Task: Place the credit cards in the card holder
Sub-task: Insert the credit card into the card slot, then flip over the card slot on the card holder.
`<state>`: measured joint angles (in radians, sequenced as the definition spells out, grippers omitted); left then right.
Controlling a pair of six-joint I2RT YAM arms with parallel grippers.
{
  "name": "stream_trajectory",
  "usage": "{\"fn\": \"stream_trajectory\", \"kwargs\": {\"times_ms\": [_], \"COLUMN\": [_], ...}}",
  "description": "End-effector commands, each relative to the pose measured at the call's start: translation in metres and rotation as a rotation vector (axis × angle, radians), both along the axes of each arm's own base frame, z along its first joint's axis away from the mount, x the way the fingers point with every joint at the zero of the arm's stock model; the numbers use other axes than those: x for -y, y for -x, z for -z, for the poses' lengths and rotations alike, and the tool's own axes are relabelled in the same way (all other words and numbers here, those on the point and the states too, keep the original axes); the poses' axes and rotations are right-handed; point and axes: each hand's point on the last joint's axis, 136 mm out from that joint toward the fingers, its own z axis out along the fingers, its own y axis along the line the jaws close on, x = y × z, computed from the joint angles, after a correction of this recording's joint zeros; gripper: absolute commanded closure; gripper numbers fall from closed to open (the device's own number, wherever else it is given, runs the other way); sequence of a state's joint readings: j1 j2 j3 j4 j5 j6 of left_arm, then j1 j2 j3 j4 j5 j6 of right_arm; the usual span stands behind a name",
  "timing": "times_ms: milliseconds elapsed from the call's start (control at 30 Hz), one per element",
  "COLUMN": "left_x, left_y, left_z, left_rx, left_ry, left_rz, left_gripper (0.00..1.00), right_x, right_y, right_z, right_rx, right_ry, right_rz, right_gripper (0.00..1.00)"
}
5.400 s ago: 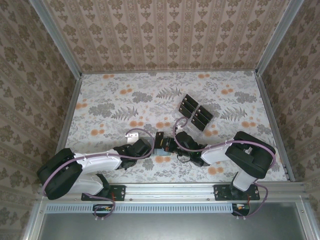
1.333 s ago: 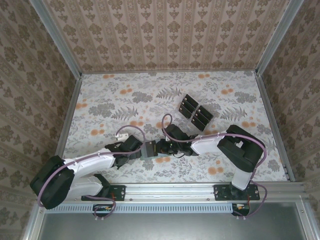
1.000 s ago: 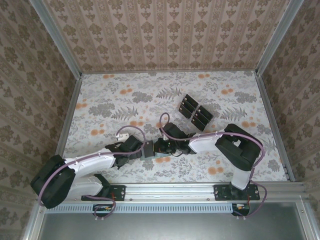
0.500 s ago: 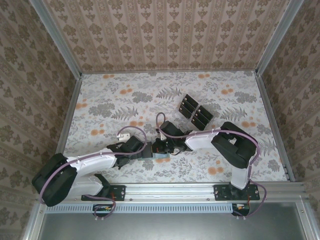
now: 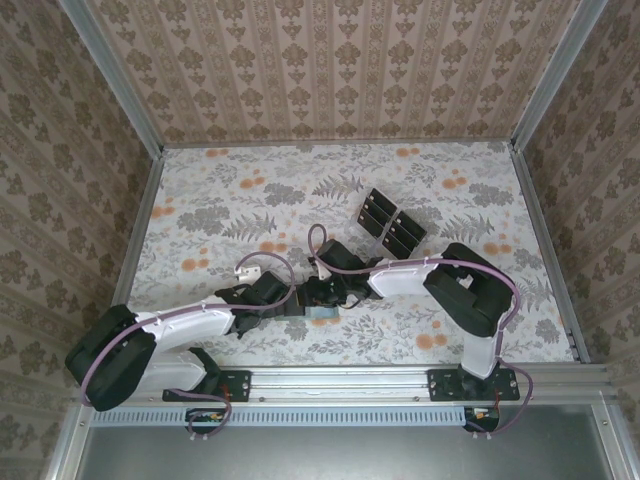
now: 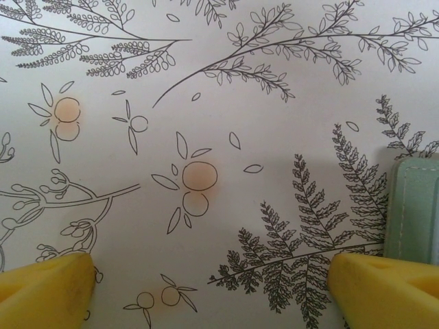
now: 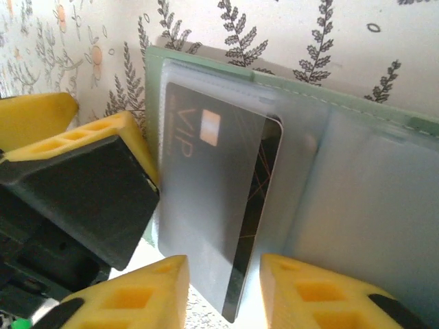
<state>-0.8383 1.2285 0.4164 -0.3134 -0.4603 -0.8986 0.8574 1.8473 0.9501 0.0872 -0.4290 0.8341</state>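
Note:
The sage-green card holder (image 7: 370, 192) lies open on the floral table, and a corner of it (image 5: 325, 316) peeks out between the two grippers. One black credit card (image 7: 212, 199) marked VIP sits partly inside its left clear slot. My right gripper (image 7: 223, 288) is open, its fingers on either side of the card's near end without pinching it. My left gripper (image 6: 206, 288) is wide open with bare tablecloth between its fingers. Its right finger (image 6: 384, 288) rests at the holder's edge (image 6: 415, 205). More black credit cards (image 5: 390, 225) lie at the back right.
The spare cards sit in two side-by-side rows behind the right arm (image 5: 470, 290). The left arm (image 5: 180, 325) stretches along the near edge. Metal rails (image 5: 140, 230) and patterned walls border the table. Both grippers (image 5: 305, 300) crowd together at the front centre.
The right gripper was shut on the card and has now parted its fingers, leaving the card in the slot. The right arm crept left toward the left gripper. The left arm barely moved.

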Motion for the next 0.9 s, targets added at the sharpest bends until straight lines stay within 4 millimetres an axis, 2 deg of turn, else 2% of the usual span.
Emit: {"fn": "stream_trajectory", "kwargs": {"times_ms": [0, 233, 467, 667, 867], "left_x": [0.001, -0.009, -0.020, -0.020, -0.012], "left_y": [0.007, 0.005, 0.003, 0.001, -0.003], "left_z": [0.006, -0.001, -0.012, -0.025, -0.040], "left_rx": [-0.034, -0.015, 0.007, 0.043, 0.094], "left_ry": [0.007, -0.003, -0.005, 0.022, 0.082], "left_rz": [0.008, -0.014, -0.044, -0.033, 0.008], "left_gripper": [0.00, 0.00, 0.00, 0.00, 0.00], "right_x": [0.001, 0.009, 0.031, 0.054, 0.055], "right_y": [-0.004, -0.010, -0.018, -0.020, -0.019], "right_z": [-0.021, -0.038, -0.051, -0.047, -0.043], "right_rx": [0.033, 0.076, 0.155, 0.209, 0.212], "right_ry": [-0.007, -0.009, 0.064, 0.197, 0.219], "right_rz": [-0.007, 0.010, 0.054, 0.053, 0.035], "right_gripper": [0.59, 0.52, 0.51, 0.51, 0.52]}}
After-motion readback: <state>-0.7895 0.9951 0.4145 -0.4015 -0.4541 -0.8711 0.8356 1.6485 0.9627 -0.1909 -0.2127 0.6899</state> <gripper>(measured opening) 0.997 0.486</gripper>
